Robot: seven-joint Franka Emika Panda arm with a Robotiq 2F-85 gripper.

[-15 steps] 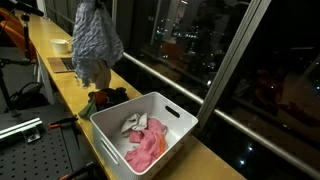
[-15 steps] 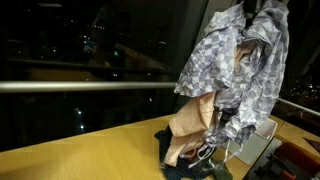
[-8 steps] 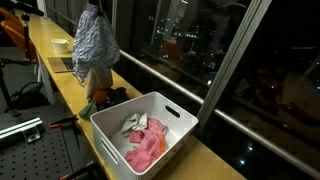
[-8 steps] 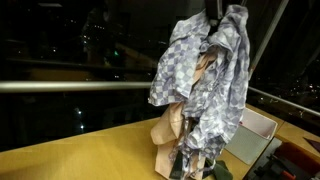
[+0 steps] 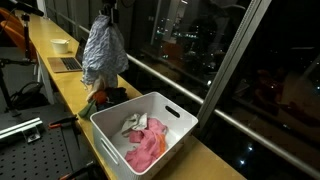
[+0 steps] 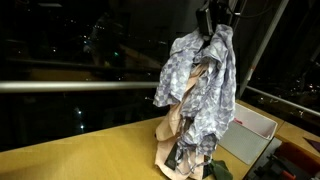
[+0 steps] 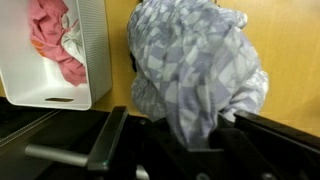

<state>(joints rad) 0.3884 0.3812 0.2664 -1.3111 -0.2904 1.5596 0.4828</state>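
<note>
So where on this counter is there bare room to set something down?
The counter beyond the pile, on the side away from the bin, is bare wood. The bin's end away from the pink cloth is bare too. It is crowded at the pile, under the hanging shirt.

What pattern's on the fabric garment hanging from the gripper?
Small grey-and-white checks. The crumpled fabric garment shows it best in the wrist view.
</note>
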